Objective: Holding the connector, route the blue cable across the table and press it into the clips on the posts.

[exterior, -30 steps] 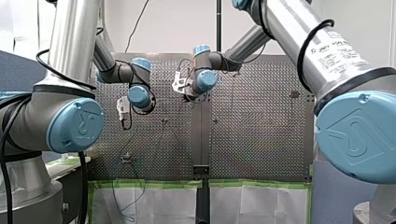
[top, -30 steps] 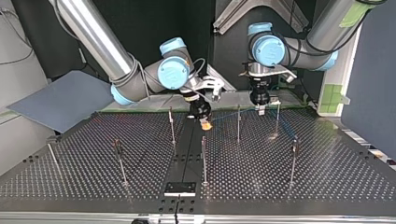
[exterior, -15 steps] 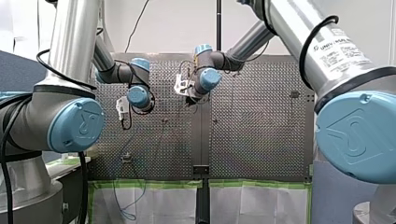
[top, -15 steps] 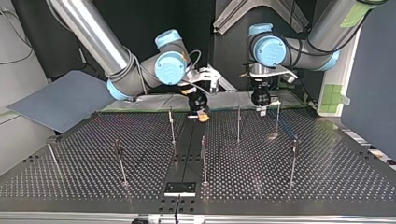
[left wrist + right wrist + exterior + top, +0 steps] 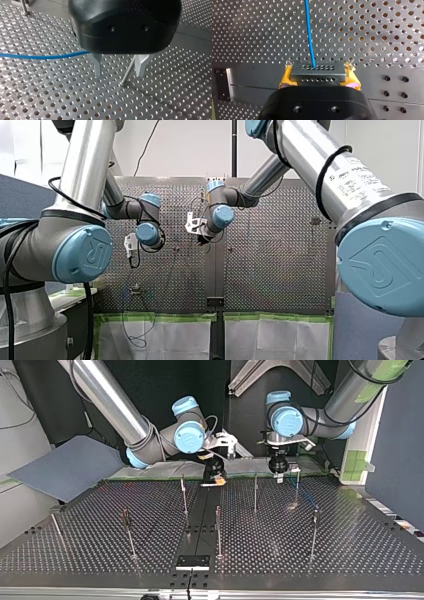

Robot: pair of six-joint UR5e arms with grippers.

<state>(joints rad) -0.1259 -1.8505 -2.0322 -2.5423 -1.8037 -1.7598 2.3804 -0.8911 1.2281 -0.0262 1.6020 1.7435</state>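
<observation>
My right gripper has its yellow pads shut on a grey metal connector, and the blue cable runs straight ahead from it over the perforated table. In the top view that gripper hangs near the table's far edge, at the middle. My left gripper is open just above the table, with a thin post standing between its metal fingers. The blue cable passes beside it and disappears behind its body. In the top view my left gripper is to the right of the other.
Several thin posts stand on the table, among them a middle one, one to its left and a right one. A black plate lies at the near edge. Slack cable hangs off the table's edge.
My right gripper has drawn back with the connector toward the table's far edge in the top view. My left gripper stays at the same post, with its arm barely shifted.
</observation>
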